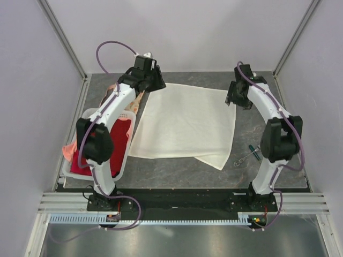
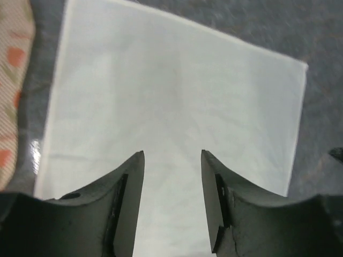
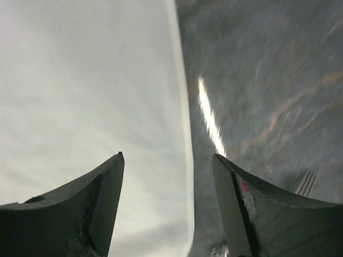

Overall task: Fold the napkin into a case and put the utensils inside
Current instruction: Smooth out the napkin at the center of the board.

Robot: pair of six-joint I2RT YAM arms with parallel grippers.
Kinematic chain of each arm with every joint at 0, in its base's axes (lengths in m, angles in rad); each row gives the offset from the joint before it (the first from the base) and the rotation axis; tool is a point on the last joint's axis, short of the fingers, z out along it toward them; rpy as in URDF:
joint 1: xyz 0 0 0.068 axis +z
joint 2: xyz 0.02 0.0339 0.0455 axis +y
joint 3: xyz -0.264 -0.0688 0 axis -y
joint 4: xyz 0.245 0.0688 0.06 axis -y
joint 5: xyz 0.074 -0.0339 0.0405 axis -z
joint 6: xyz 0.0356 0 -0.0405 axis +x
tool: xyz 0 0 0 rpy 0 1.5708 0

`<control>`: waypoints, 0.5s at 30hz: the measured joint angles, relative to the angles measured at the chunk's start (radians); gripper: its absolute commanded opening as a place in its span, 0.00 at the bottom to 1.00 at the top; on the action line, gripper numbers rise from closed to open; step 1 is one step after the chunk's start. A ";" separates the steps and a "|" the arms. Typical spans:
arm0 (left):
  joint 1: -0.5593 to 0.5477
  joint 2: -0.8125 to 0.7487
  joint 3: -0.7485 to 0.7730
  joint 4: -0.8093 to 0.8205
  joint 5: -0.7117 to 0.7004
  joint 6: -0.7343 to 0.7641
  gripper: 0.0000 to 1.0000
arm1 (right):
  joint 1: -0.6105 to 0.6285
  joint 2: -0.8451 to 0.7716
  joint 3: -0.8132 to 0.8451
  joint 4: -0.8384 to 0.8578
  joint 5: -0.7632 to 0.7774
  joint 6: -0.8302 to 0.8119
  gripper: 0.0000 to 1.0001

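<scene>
Here the napkin (image 1: 185, 123) lies spread on the table (image 1: 161, 172)

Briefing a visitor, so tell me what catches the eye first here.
The cream napkin spread open mid-table grabs the eye, with the left gripper and right gripper open over its far corners. Next comes the red cloth in the bin at the left, then the utensils right of the napkin.

Light: even, diffuse, shadows faint. Right wrist view I read as motion-blurred, one glare streak (image 3: 210, 123) on the table (image 3: 268, 64). Left wrist sharper, napkin (image 2: 177, 96) bright.
</scene>
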 measured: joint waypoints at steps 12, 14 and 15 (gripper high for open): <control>-0.278 -0.455 -0.513 -0.084 0.204 -0.028 0.47 | 0.312 -0.740 -0.835 -0.018 -0.218 0.076 0.03; -0.278 -0.492 -0.567 -0.096 0.210 -0.045 0.47 | 0.324 -0.790 -0.929 -0.012 -0.237 0.099 0.00; -0.278 -0.506 -0.586 -0.105 0.210 -0.053 0.47 | 0.329 -0.800 -0.964 -0.009 -0.241 0.107 0.00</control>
